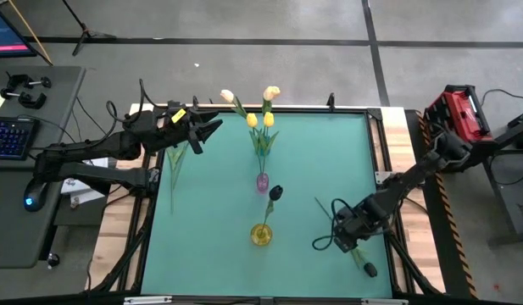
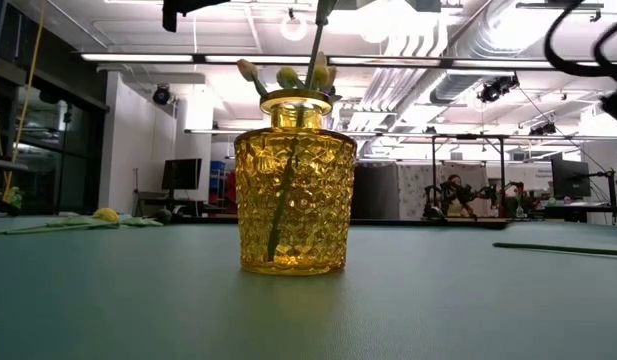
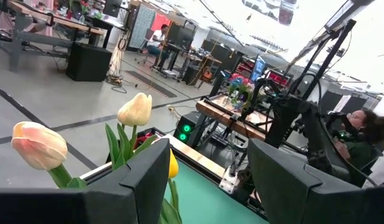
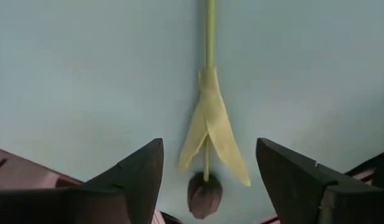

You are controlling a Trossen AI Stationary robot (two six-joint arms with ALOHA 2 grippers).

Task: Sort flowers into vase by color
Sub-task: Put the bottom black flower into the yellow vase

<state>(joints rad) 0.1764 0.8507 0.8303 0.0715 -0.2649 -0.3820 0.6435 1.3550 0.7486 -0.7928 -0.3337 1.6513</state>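
step: pick-up of a loose dark tulip (image 4: 205, 193), judged; right gripper (image 1: 353, 227) hangs low over it near the table's right front corner, not yet holding it
right jaws: open, one finger either side of the stem, nothing between them touching; bud sits between the fingertips in the right wrist view
dark tulip position: lying flat on the green table top (image 1: 210, 203), stem running away from the gripper, pale leaf pair just behind the bud; in the high view the bud shows at (image 1: 370, 269)
next move, judged: drop a little, close on the stem near the leaves, lift, carry to the yellow vase (image 1: 261, 235) where another dark tulip (image 1: 275, 193) already stands; thin stem, easy to miss or let swing
left gripper: (image 1: 203, 129) raised at the table's back left edge, waiting
left jaws: apart, empty, per the left wrist view
purple vase: (image 1: 262, 180) mid table, behind the yellow vase; holds the yellow flowers
count in purple vase: two yellow tulips (image 1: 252, 120) (high view)
count in yellow vase: one dark tulip
count loose on table: one dark by the right gripper; one more flower (image 1: 175, 161) lying at the left edge, head hidden from above, the low view suggests a yellow head (image 2: 106, 214)
vases: three
arms: two
progress, judged: more than half sorted, two loose flowers left
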